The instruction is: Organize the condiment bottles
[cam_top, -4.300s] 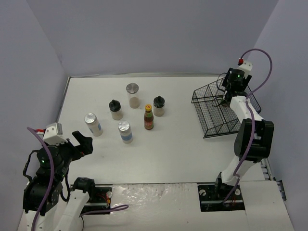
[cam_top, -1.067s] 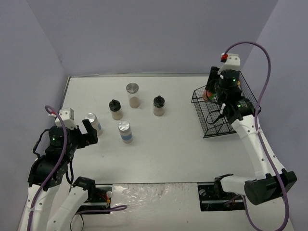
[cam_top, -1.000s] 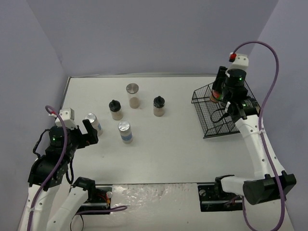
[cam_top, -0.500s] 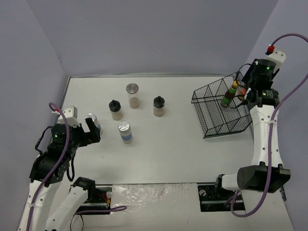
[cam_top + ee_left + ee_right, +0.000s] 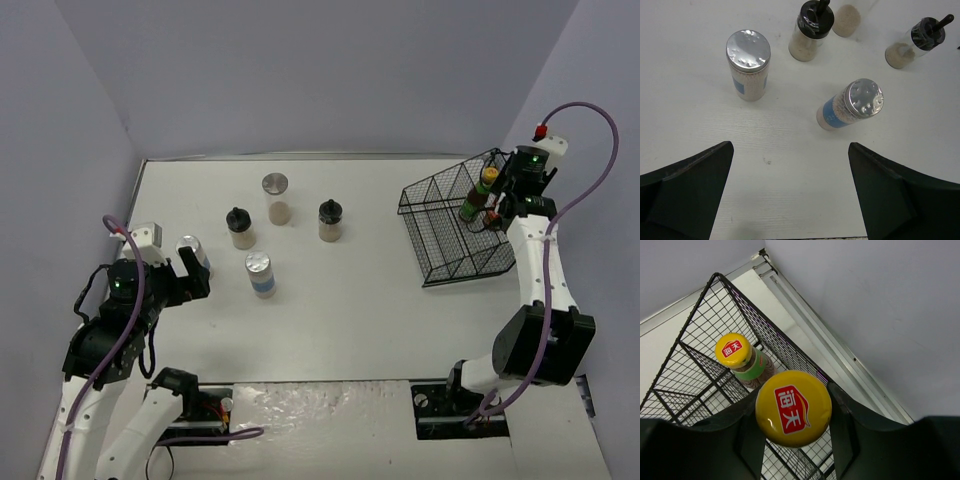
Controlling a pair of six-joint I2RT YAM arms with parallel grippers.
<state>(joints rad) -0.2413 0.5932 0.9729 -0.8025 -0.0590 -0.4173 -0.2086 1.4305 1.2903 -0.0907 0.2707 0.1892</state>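
My right gripper (image 5: 793, 412) is shut on a dark sauce bottle with a yellow cap (image 5: 793, 408) and holds it above the far right corner of the black wire basket (image 5: 455, 240). A second yellow-capped sauce bottle with a green neck label (image 5: 740, 357) stands in the basket, just beside it (image 5: 478, 195). My left gripper (image 5: 792, 200) is open and empty over the table, just short of two silver-lidded shakers (image 5: 747, 65) (image 5: 852, 105). Beyond them stand two black-lidded beige jars (image 5: 810, 27) (image 5: 912, 45) and a third shaker (image 5: 275, 197).
The basket leans open toward the left at the right side of the table, its wire rim (image 5: 715, 280) close to the right wall (image 5: 880, 315). The table's raised back edge (image 5: 300, 156) runs behind the bottles.
The red-labelled sauce bottle left the table in my right gripper and was carried over the basket; in the last half second that gripper dropped slightly. My left gripper moved up toward the shakers.
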